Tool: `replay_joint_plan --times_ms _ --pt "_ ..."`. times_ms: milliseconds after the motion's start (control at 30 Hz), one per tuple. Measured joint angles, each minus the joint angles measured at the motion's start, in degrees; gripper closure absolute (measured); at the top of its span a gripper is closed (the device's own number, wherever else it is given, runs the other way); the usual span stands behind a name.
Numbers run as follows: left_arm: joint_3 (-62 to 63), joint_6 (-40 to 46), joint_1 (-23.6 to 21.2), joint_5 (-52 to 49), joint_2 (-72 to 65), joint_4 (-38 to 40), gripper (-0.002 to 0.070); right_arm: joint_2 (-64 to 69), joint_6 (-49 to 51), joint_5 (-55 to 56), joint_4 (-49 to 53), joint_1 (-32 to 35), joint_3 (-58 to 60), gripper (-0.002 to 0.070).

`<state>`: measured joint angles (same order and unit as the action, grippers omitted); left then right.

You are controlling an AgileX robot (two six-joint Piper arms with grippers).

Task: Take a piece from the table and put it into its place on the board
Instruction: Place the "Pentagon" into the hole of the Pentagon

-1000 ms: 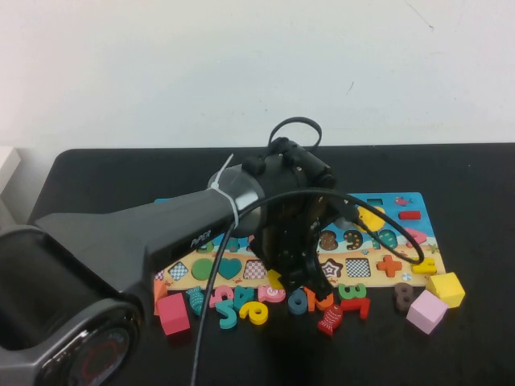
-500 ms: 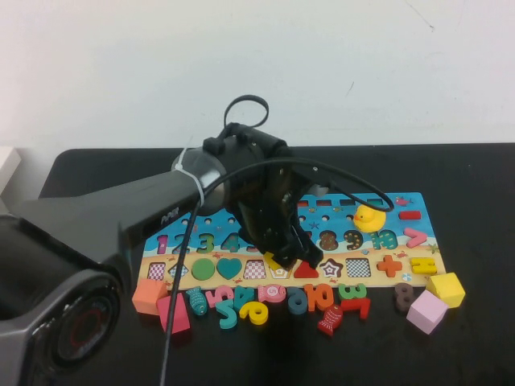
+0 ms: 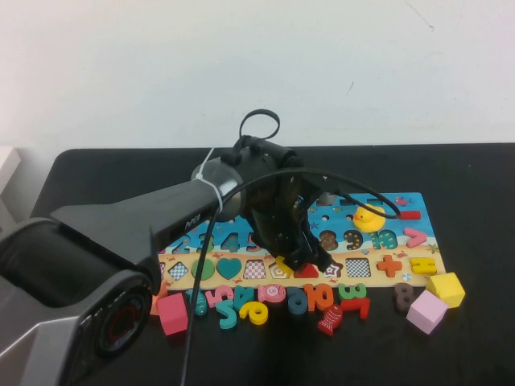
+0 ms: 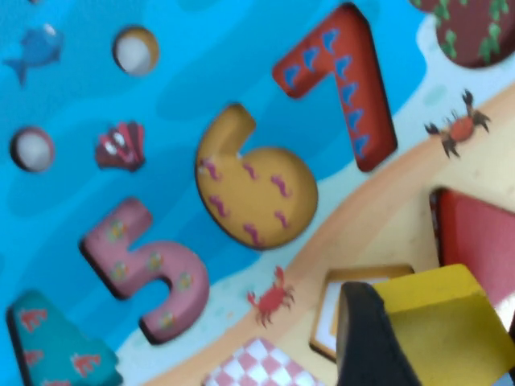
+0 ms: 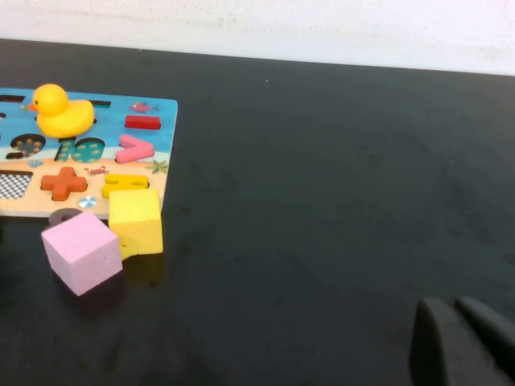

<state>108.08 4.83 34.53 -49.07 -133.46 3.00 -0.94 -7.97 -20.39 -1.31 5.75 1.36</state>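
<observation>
1. The left tool (image 3: 299,259) sits at the centre of the high view, reaching down over the lower row of the board (image 3: 378,240).
2. It is clenched on the piece (image 4: 438,322), which in the left wrist view fills the lower right corner, pressed against a dark fingertip (image 4: 366,338).
3. In that same view the piece hangs partly over a recess with a wooden-coloured rim (image 4: 334,310), just below the yellow 6 (image 4: 253,189) and beside a red shape (image 4: 475,233); whether it touches the board I cannot tell.
4. In the high view the piece (image 3: 282,264) shows only as a small yellow patch at the tool's tip, between a checkered recess (image 3: 254,269) and the red triangle (image 3: 306,271).
5. The right tool (image 5: 463,342) is at the lower right of the right wrist view, well up over the bare black counter (image 5: 338,177); its fingertips lie together, clenched on nothing.
6. It is well apart from the board's end, which lies at the left of that view.
7. A pink cube (image 5: 80,251) and a yellow cube (image 5: 135,222) touch each other on the counter just off the board's corner, with a yellow duck (image 5: 60,111) standing on the board.
8. Loose number pieces (image 3: 257,304) line the counter along the board's near edge in the high view, with a red cube (image 3: 172,314) at lower left.
</observation>
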Motion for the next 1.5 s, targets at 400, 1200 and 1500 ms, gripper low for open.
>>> replay_joint_plan --times_ms 400,1200,1500 --pt "1.1 7.6 0.0 -2.6 -1.0 -0.7 0.0363 0.0 0.0 0.0 0.0 0.0 0.0 0.0657" --pt "1.1 16.1 0.0 -3.3 -1.0 -4.4 0.0363 0.0 0.0 0.0 0.0 0.0 0.0 0.0657" --pt "1.1 18.2 0.0 -3.2 -1.0 -3.8 0.0363 0.0 0.0 0.0 0.0 0.0 0.0 0.0657"
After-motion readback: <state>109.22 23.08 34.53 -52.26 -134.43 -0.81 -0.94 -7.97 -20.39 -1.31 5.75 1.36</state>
